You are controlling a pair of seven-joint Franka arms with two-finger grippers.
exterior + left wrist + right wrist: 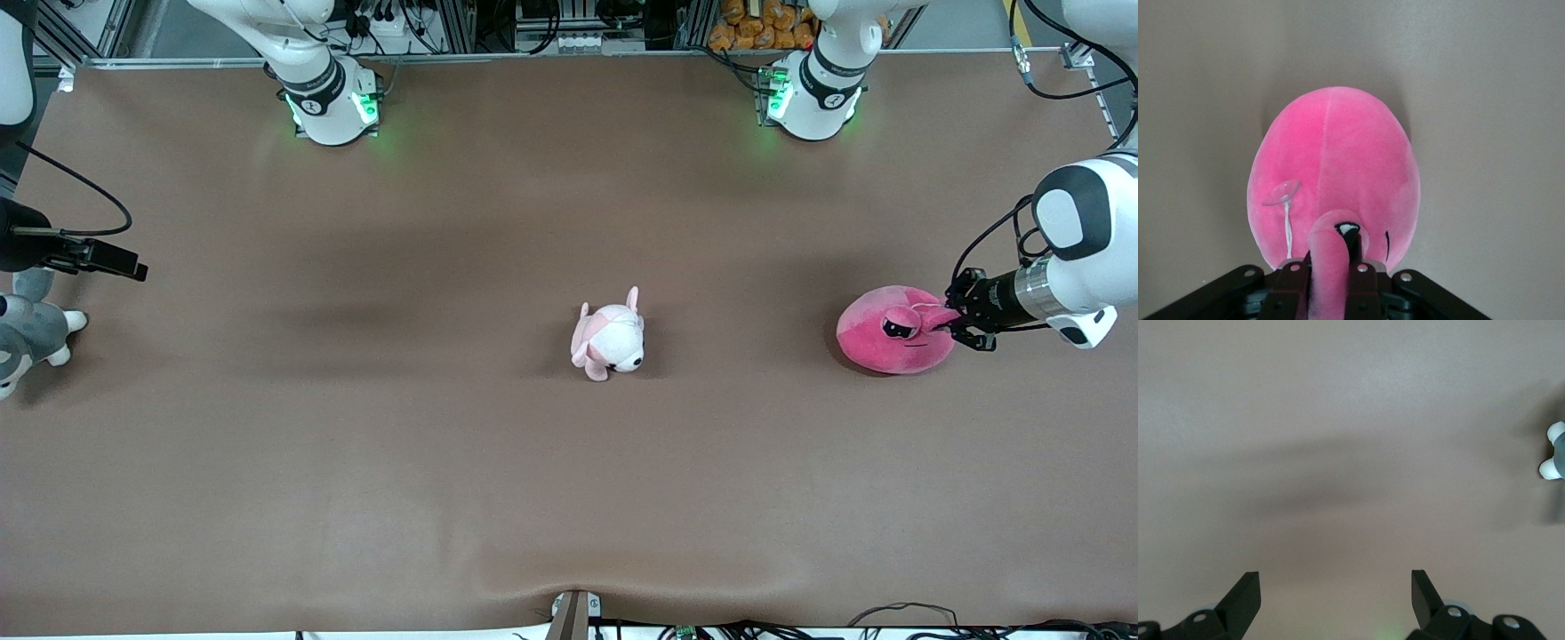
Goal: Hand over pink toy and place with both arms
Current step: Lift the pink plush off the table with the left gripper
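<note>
The pink toy (pixel 880 342) is a large hot-pink blob plush and lies on the brown table toward the left arm's end. My left gripper (pixel 956 322) points down from above and is shut on a pink flap by the toy's black eye. In the left wrist view the toy (pixel 1338 167) fills the middle, and the left gripper (pixel 1328 270) pinches that flap between its fingers. My right gripper (pixel 133 267) waits open and empty over the table at the right arm's end. In the right wrist view the right gripper (pixel 1335 587) shows only bare table between its fingers.
A small pale pink-and-white puppy plush (pixel 609 342) lies at the table's middle. A grey-and-white plush animal (pixel 22 333) lies at the right arm's end, close to the right gripper, and its white paws show in the right wrist view (pixel 1555 453). A clear suction cup (pixel 1281 193) on a string lies on the pink toy.
</note>
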